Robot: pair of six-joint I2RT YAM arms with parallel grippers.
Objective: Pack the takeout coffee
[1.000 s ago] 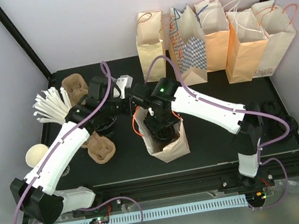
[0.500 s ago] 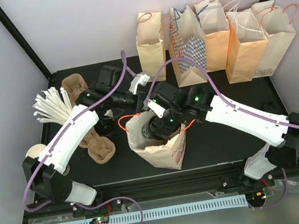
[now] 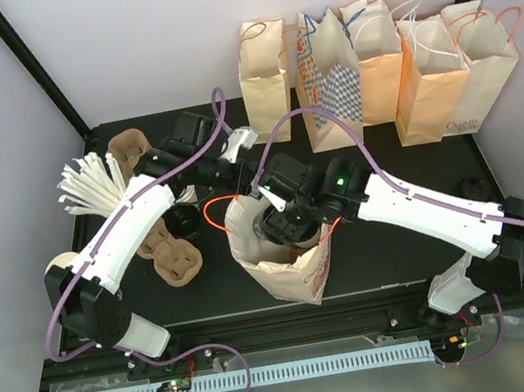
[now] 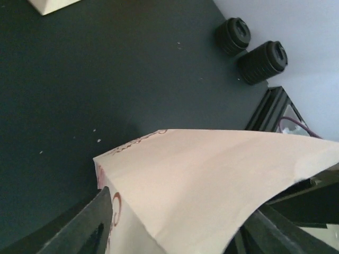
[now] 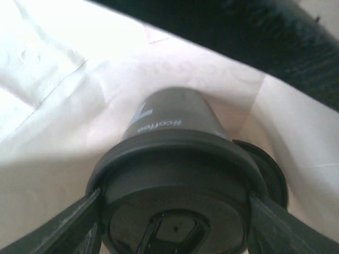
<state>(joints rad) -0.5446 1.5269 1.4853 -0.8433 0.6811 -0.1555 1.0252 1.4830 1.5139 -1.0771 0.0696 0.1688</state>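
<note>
The takeout coffee point(image 5: 169, 211) has a round black lid, and its side, dark in the shade, reads "#coffee". It hangs inside an open brown paper bag point(image 3: 300, 265) at the table's middle. My right gripper point(image 5: 175, 222) is shut on it, one finger on each side of the lid; from above, the right gripper point(image 3: 283, 223) reaches down into the bag's mouth. My left gripper point(image 4: 180, 233) is at the bag's far left rim, its jaws wide apart with the bag's paper wall point(image 4: 212, 180) between them. From above, the left gripper point(image 3: 230, 174) sits just behind the bag.
Several paper bags point(image 3: 372, 70) stand in a row at the back. Brown pulp carriers point(image 3: 177, 262) and a fan of white sticks point(image 3: 88, 186) lie at the left, with a cream cup point(image 3: 64, 269) beside them. Two black round items point(image 4: 254, 50) sit by the right edge.
My left jaws, shut at the bag's rim earlier, have spread open. The right gripper rose a little, with the coffee still in the bag's mouth.
</note>
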